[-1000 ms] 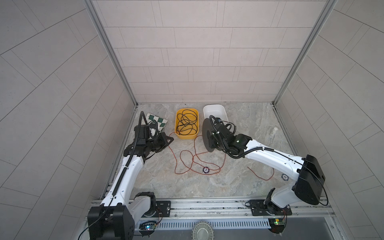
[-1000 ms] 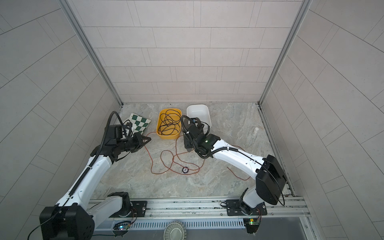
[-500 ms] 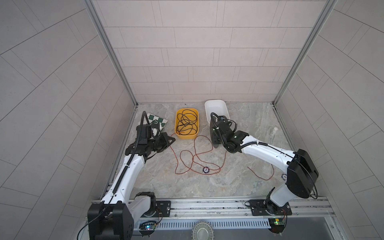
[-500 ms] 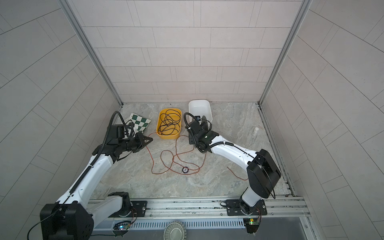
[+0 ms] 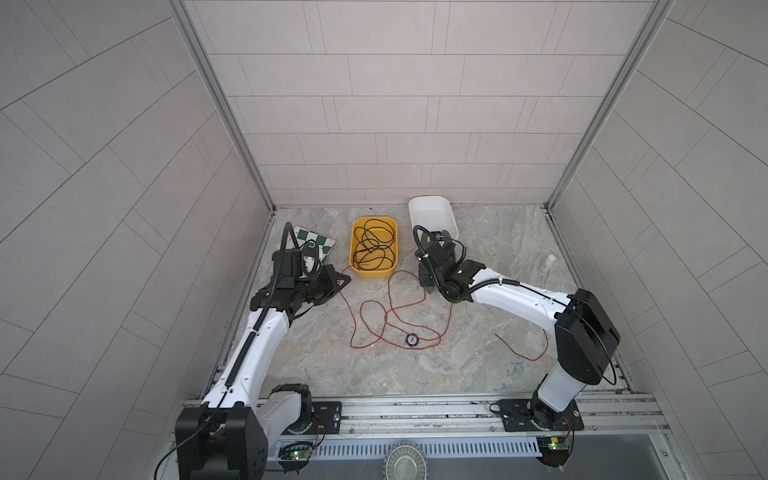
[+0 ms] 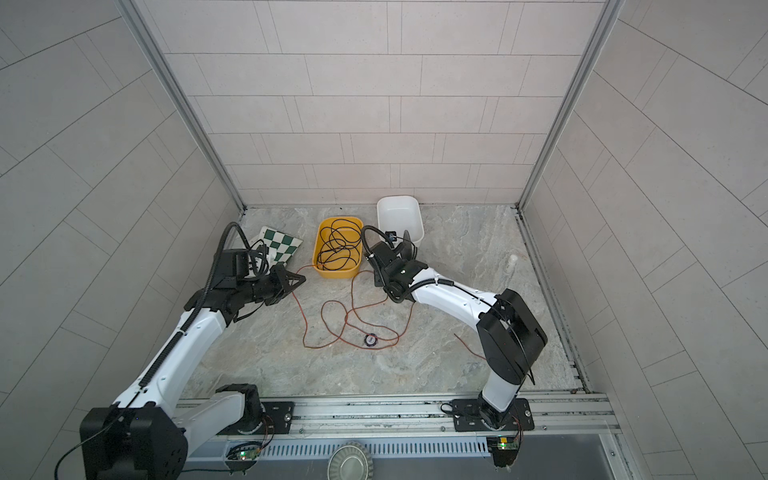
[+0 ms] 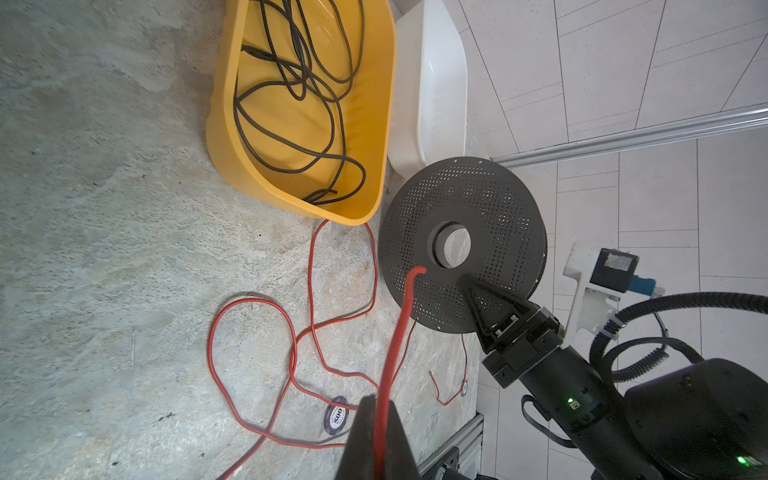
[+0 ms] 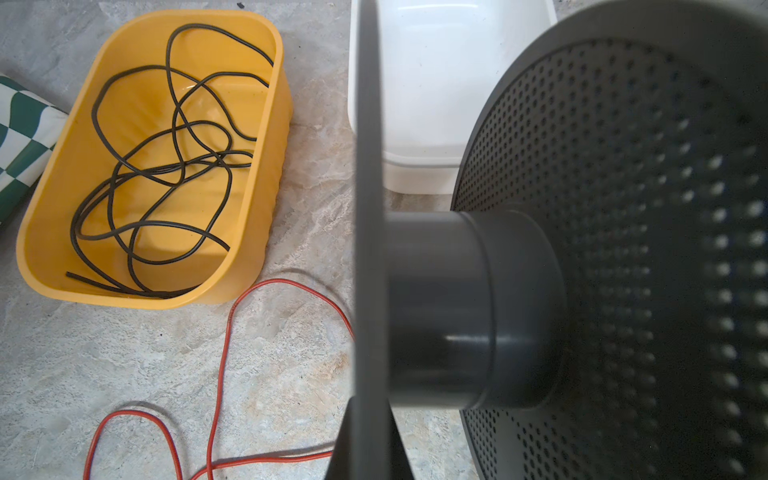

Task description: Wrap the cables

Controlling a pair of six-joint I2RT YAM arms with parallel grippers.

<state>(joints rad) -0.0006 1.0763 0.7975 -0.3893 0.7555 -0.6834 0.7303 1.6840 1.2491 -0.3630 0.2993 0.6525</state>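
red wire (image 7: 400,332): light, limp, thin, likely tangles. left claw (image 5: 345,281) pinched on it; right claw (image 7: 467,282) clamped on spool (image 7: 490,199) rim. I'd grip close to spool.

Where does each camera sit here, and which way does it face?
Top views: high above the front rail, looking down at the table; left arm and right arm whole.
Left wrist: behind the left gripper, shut on the red wire, facing the spool clamped in the right gripper.
Right wrist: behind that gripper, looking along the spool's flange toward the yellow bin.
Shared: both wrist views show spool, red wire, yellow bin.
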